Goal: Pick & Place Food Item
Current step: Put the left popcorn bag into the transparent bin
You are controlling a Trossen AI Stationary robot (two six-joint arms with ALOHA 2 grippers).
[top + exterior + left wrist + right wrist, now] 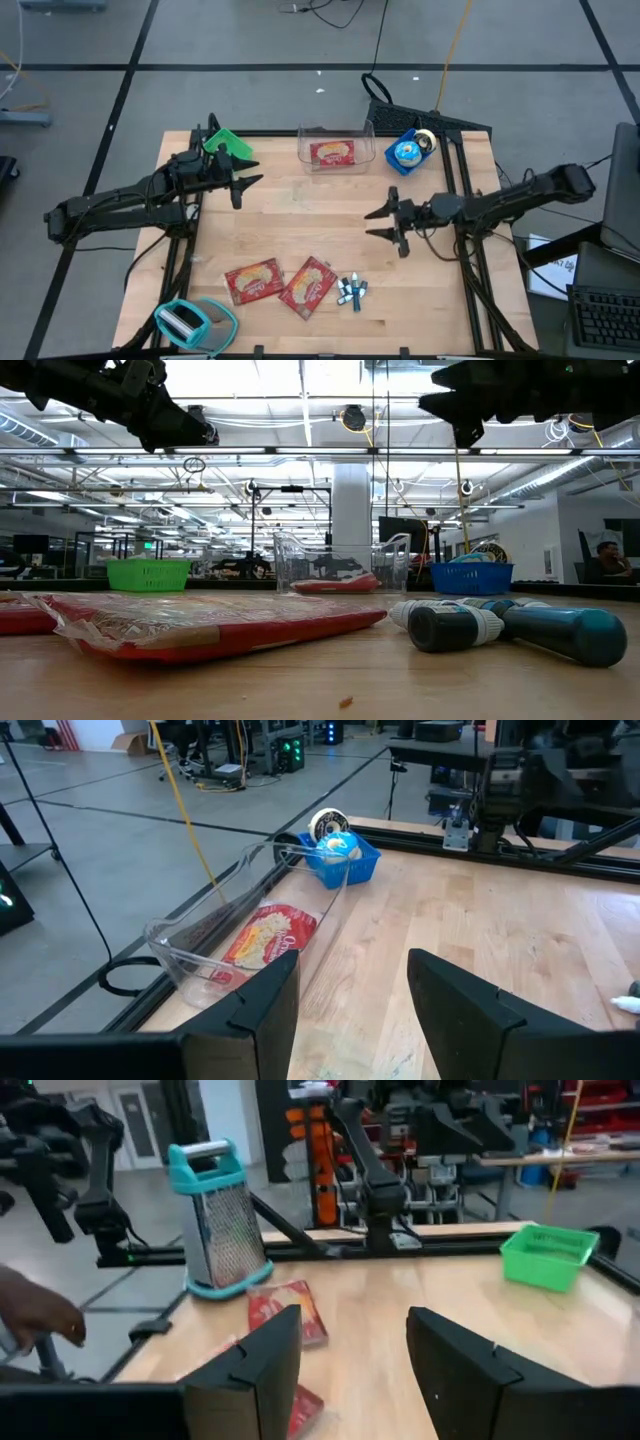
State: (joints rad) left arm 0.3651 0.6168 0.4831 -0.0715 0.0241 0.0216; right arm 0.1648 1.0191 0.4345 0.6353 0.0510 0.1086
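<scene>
Two red food packets (253, 280) (308, 286) lie flat near the table's front edge. A third red packet (332, 153) lies inside a clear container (335, 133) at the far edge; the left wrist view shows the same packet (268, 935). My left gripper (252, 172) hovers open over the far left of the table, pointing toward the container, with nothing between its fingers. My right gripper (369, 223) hovers open above the table's middle right, pointing left, also empty. In the right wrist view, the front packets (290, 1312) lie beyond the right gripper's fingers (350, 1315).
A green basket (228, 145) sits at the far left and a blue basket (405, 152) with round items at the far right. Several small blue-capped tubes (352, 291) lie beside the front packets. A teal grater (190, 322) stands at the front left corner. A person's hand (40, 1315) shows beyond the table's front edge.
</scene>
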